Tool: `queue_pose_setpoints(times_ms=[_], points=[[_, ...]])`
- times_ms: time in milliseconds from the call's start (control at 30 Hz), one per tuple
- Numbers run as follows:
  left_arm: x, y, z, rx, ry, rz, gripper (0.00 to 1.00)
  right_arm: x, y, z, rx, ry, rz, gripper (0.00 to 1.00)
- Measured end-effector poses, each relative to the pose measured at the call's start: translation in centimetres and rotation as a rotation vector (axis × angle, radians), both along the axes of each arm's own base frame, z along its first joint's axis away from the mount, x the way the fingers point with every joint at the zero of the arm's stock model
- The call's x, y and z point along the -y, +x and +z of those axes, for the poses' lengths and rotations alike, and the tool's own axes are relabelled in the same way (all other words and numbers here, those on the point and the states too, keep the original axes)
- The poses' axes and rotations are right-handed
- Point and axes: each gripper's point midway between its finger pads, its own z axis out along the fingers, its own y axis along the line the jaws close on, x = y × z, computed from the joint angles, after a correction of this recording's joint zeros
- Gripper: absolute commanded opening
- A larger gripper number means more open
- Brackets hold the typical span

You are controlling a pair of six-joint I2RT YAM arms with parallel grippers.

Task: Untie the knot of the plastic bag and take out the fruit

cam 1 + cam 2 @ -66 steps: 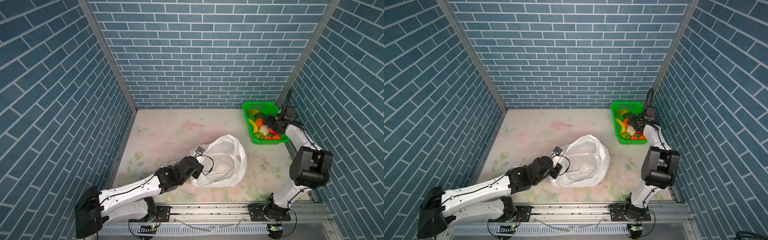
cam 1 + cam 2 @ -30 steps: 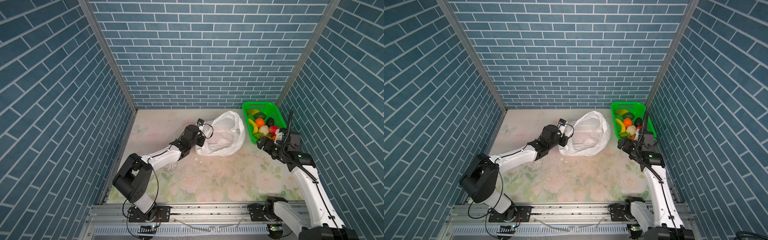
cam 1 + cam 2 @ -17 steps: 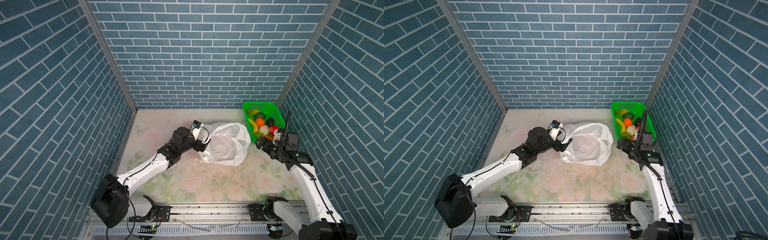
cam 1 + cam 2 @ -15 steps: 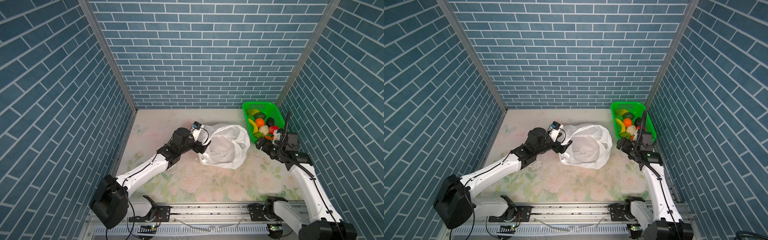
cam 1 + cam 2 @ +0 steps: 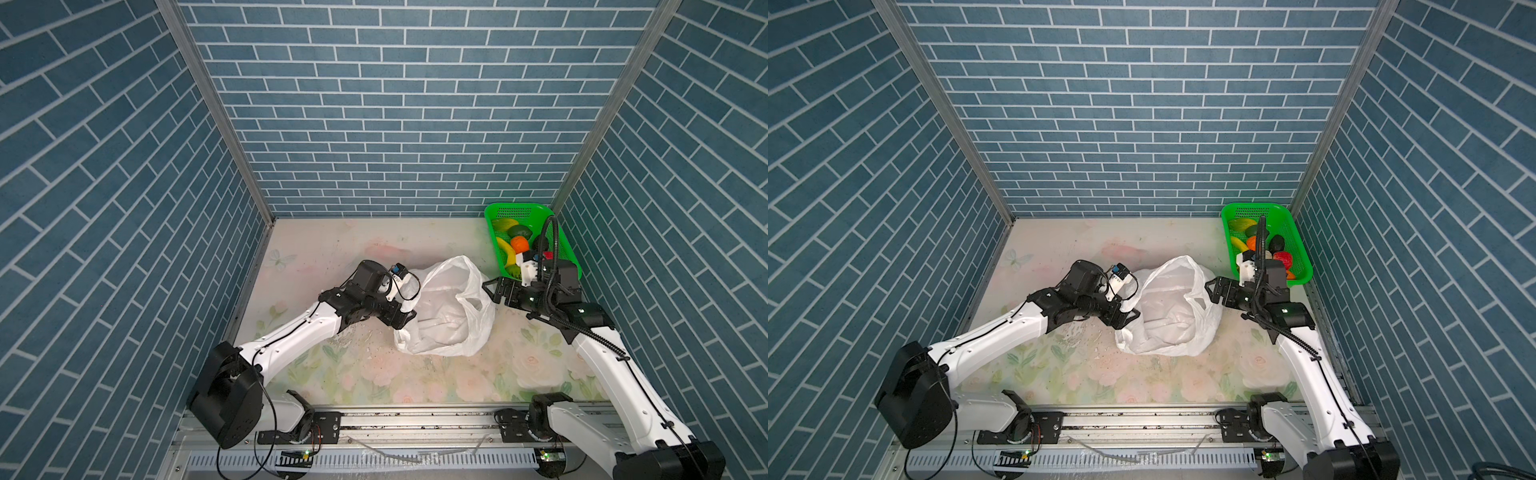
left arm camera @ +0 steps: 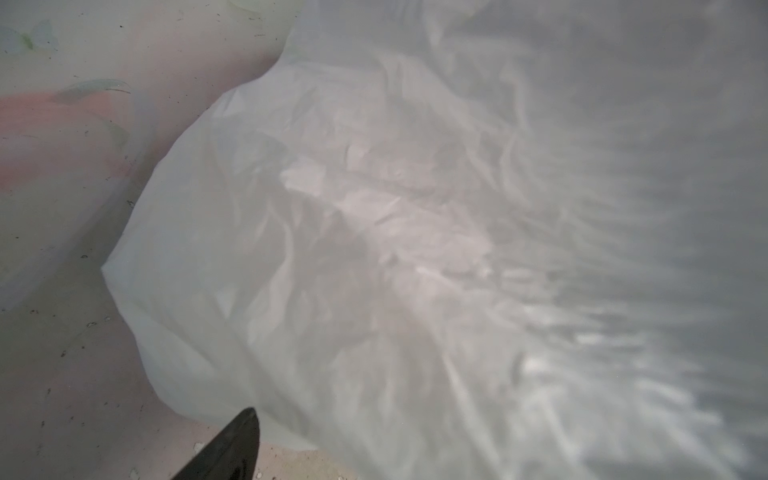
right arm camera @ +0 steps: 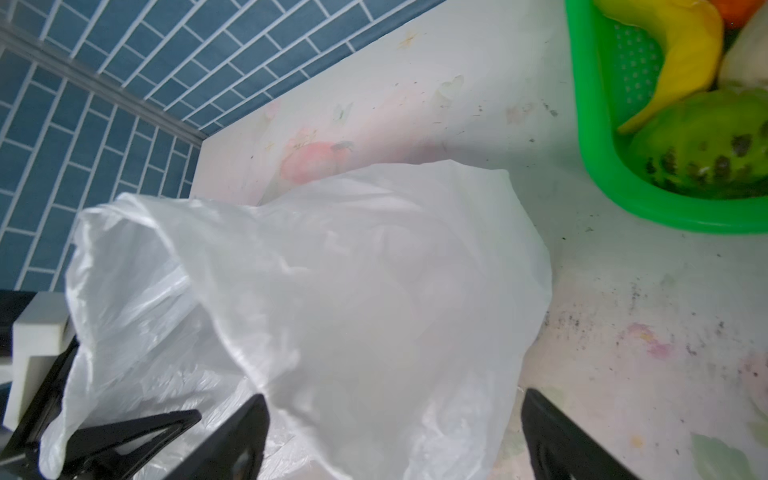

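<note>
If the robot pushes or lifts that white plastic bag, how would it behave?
The plastic bag would probably flop and crumple: its thin film lies slumped in wrinkles on the table. It is likely very light, since no bulky shape shows through it. Pushed, it would probably fold rather than slide whole.

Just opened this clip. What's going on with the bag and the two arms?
The thin, crinkly white plastic bag lies slack on the floral table. Its mouth hangs loose, no knot shows, and no fruit is visible inside it. The left gripper is open against one side of the bag. The right gripper is open at the opposite side, clamping nothing. The toy fruit lies in the green mesh basket at the back right corner.
</note>
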Motion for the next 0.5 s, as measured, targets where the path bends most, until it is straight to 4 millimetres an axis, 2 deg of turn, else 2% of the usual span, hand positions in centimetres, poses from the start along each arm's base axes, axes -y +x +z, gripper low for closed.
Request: queue_pose_setpoints(times_ms=[167, 233, 400, 500], points=[[-0.1, -0.6, 0.4, -0.009, 0.025, -0.042, 0.88, -2.7, -0.3, 1.6, 0.055, 0.003, 0.144, 0.94], [-0.2, -0.8, 0.2, -0.018, 0.037, -0.053, 0.88, -3.1, -0.1, 1.7, 0.069, -0.017, 0.166, 0.94], [-0.3, -1.5, -0.6, -0.044, 0.063, -0.093, 0.87, -3.3, 2.0, 1.4, 0.096, -0.126, 0.172, 0.94], [-0.2, -1.8, -0.8, -0.055, 0.076, -0.125, 0.87, -3.8, 3.5, 2.1, 0.138, -0.199, 0.201, 0.96]])
